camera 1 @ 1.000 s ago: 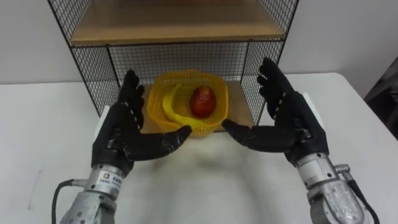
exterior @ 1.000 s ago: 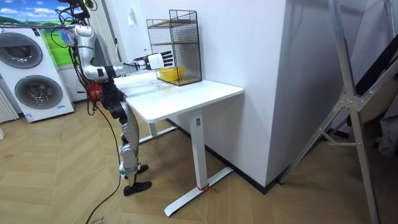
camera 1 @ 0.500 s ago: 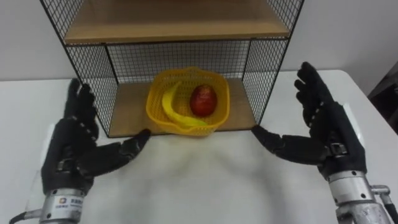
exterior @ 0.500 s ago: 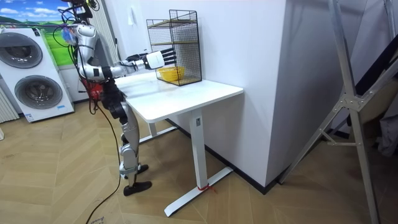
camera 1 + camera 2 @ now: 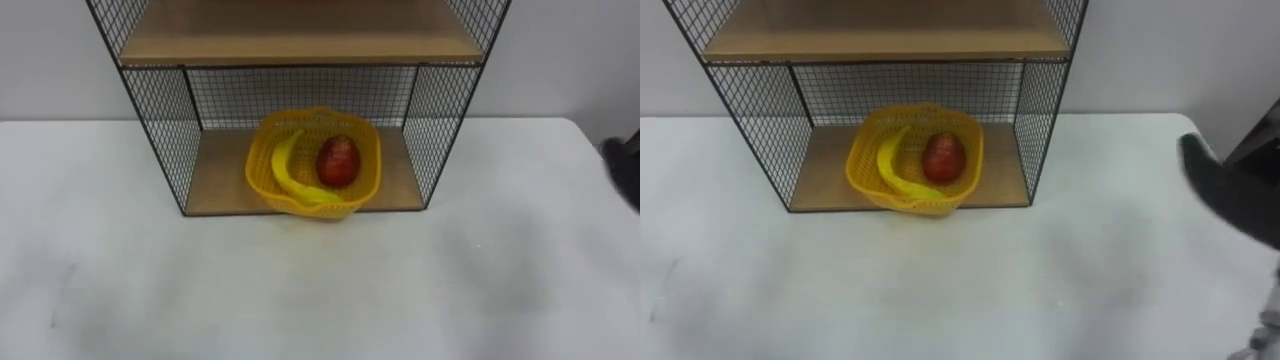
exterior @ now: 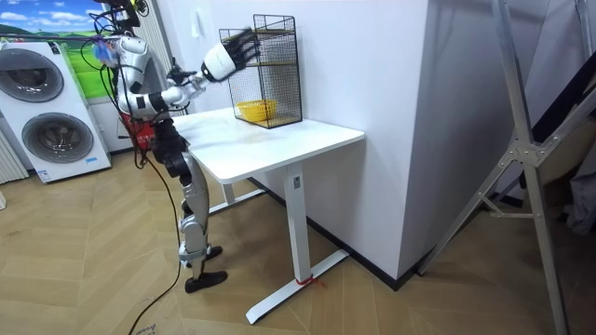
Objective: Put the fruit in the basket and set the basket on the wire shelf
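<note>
The white table stretches out below and to the left of the right hand. The robot stands at the table's end on the room view's left, one arm held up toward the shelf. The wire shelf stands at the back of the table, forward and left of that hand's fingers, which are spread straight and hold nothing. No part of the hand touches the mesh. The yellow basket sits on the shelf's lower wooden board, by its front edge and well apart from the fingers. A banana curves along the basket's side farther from the fingers. A red fruit lies just beside the banana, on the side nearer the fingers.
</note>
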Robot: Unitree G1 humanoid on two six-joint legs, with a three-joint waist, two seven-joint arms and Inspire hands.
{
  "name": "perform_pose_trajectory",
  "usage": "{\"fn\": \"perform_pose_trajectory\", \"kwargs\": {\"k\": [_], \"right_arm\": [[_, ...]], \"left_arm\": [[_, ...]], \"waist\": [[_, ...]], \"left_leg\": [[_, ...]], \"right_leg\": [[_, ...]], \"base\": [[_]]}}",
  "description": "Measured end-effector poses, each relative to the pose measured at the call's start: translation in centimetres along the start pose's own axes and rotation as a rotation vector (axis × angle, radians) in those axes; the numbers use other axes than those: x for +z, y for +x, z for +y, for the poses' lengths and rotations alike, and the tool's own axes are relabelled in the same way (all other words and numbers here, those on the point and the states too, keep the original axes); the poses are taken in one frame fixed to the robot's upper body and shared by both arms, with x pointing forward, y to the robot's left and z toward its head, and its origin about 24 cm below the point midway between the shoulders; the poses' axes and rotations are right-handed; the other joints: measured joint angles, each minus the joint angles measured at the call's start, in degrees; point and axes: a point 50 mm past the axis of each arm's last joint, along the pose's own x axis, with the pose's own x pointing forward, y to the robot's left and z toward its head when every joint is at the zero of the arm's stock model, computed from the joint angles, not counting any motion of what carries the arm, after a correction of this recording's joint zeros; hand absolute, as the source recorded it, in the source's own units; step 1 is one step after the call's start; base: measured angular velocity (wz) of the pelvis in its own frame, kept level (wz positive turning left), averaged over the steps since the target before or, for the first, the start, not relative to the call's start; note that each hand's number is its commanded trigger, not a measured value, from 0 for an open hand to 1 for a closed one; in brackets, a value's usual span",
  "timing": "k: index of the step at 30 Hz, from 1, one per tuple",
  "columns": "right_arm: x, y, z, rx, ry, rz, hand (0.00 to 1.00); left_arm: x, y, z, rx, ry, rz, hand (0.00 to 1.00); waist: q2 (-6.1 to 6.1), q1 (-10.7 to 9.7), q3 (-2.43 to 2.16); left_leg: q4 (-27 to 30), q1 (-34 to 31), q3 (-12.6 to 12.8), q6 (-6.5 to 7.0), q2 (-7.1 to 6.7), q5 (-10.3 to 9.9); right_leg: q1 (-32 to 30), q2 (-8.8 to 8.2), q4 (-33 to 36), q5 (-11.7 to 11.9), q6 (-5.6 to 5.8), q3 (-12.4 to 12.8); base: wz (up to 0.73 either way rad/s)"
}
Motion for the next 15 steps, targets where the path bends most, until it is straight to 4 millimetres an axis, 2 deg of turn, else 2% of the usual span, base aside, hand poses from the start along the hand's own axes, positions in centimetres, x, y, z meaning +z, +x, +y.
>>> {"fn": "perform_pose_trajectory", "kwargs": {"k": [2,4,9,12,14,15], "right_arm": [[0.9,0.9,-1.2,-0.099,-0.011,-0.076,0.00],[1.3,1.4,-2.8,-0.214,-0.031,-0.113,0.00],[1.2,1.9,-5.9,-0.430,0.003,-0.085,0.00],[-0.6,1.4,-8.3,-0.546,0.025,0.047,0.00],[-2.4,0.7,-10.0,-0.631,0.047,0.168,0.00],[-4.0,-0.2,-11.4,-0.697,0.022,0.268,0.00]], "left_arm": [[1.3,1.1,1.2,0.095,0.013,-0.082,0.00],[2.1,1.8,2.7,0.209,0.037,-0.136,0.00],[3.5,2.8,5.3,0.403,0.059,-0.214,0.00],[3.4,3.2,7.1,0.499,0.062,-0.174,0.00],[2.1,3.2,9.2,0.576,0.105,-0.092,0.00],[0.8,3.1,10.8,0.645,0.150,-0.022,0.00]], "waist": [[0.22,0.09,0.20],[0.52,-0.07,0.08],[0.54,0.09,0.06],[0.26,0.06,0.20],[0.65,0.18,-0.02],[0.94,-0.03,-0.19]], "left_leg": [[0.00,0.04,0.00,-0.01,0.02,0.00],[0.43,-0.11,-0.31,-0.20,-0.02,-0.19],[1.44,-1.49,-0.58,-0.28,-0.11,-0.31],[1.66,-2.04,-0.94,-0.26,-0.35,-0.23],[1.67,-2.14,-1.07,-0.23,-0.48,-0.24],[1.50,-2.13,-1.25,-0.22,-0.64,-0.24]], "right_leg": [[-0.01,0.03,0.00,0.00,0.00,0.01],[-0.10,0.00,0.02,-0.03,0.04,-0.31],[-1.33,-0.21,0.91,-0.41,0.01,-0.68],[-1.79,-0.54,1.03,-0.86,-0.04,-1.24],[-1.81,-0.69,1.03,-0.96,0.00,-1.37],[-1.79,-0.84,1.23,-1.18,0.09,-1.53]], "base": [[0.00],[0.06],[0.03],[0.06],[0.07],[0.06]]}}
